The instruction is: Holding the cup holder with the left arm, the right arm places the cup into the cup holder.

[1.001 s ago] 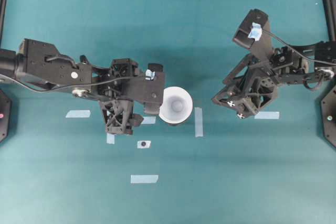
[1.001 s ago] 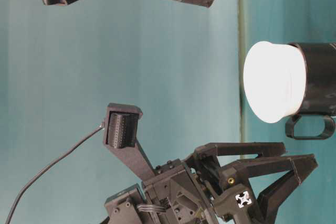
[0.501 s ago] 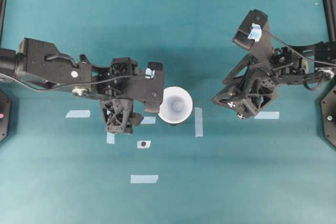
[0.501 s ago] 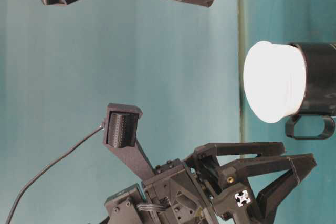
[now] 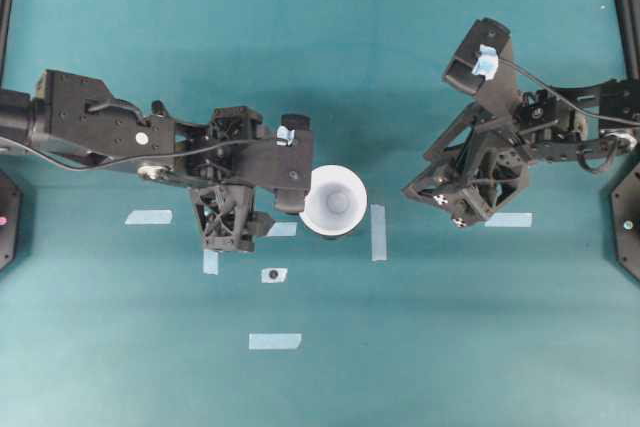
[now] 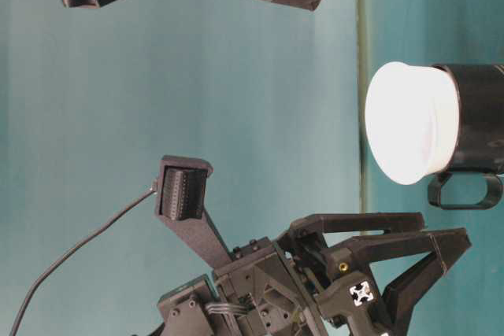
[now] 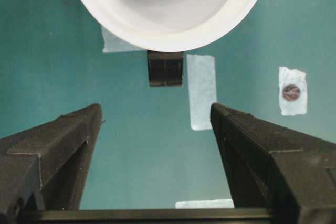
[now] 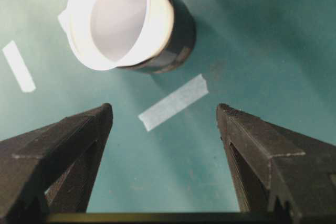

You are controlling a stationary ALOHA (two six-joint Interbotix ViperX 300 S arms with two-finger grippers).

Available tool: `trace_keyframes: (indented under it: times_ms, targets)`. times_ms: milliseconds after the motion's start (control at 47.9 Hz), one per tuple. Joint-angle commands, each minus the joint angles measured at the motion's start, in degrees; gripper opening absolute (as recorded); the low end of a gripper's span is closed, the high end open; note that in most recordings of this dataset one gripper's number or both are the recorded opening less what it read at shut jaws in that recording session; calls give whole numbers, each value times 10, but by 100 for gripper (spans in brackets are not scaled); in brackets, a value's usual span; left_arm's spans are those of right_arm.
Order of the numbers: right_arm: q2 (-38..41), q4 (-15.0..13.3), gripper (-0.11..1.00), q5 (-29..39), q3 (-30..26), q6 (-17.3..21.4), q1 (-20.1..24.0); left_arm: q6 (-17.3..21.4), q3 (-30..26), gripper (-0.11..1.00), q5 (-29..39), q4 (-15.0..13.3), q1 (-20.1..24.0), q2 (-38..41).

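Observation:
The white cup [image 5: 333,200] sits upright inside the black cup holder [image 6: 480,120] at the table's middle, and the holder's tab handle [image 7: 165,68] points toward my left gripper. My left gripper [image 5: 262,219] hovers just left of the cup. It is open and tilted down at the table, with only bare cloth and tape between its fingers [image 7: 155,109]. My right gripper [image 5: 432,205] hangs open well to the right of the cup, raised above the table. In the right wrist view the cup [image 8: 118,17] and holder [image 8: 176,45] lie ahead of the open jaws [image 8: 164,107].
Several pale tape strips mark the teal cloth around the cup, one [image 5: 378,232] just right of it. A tape piece with a dark dot [image 5: 273,274] lies in front of the left gripper. Black stands sit at both side edges.
My left gripper has shifted very slightly. The cup, the holder and the right arm have not moved.

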Motion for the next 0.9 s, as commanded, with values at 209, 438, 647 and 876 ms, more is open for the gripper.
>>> trace_keyframes:
  times_ms: [209, 438, 647, 876]
  targets:
    - [-15, -1, 85, -13, -4, -5, 1, -1, -8, 85, -4, 3, -1, -19]
    - [-16, -1, 85, -14, -4, -5, 2, -1, -10, 85, -4, 1, -1, -19]
    - [-16, -1, 85, -12, -4, -4, 1, -1, -11, 85, -4, 3, -1, -19]
    - [-16, -1, 85, -12, -4, -4, 1, -2, -11, 85, -4, 1, 0, -19]
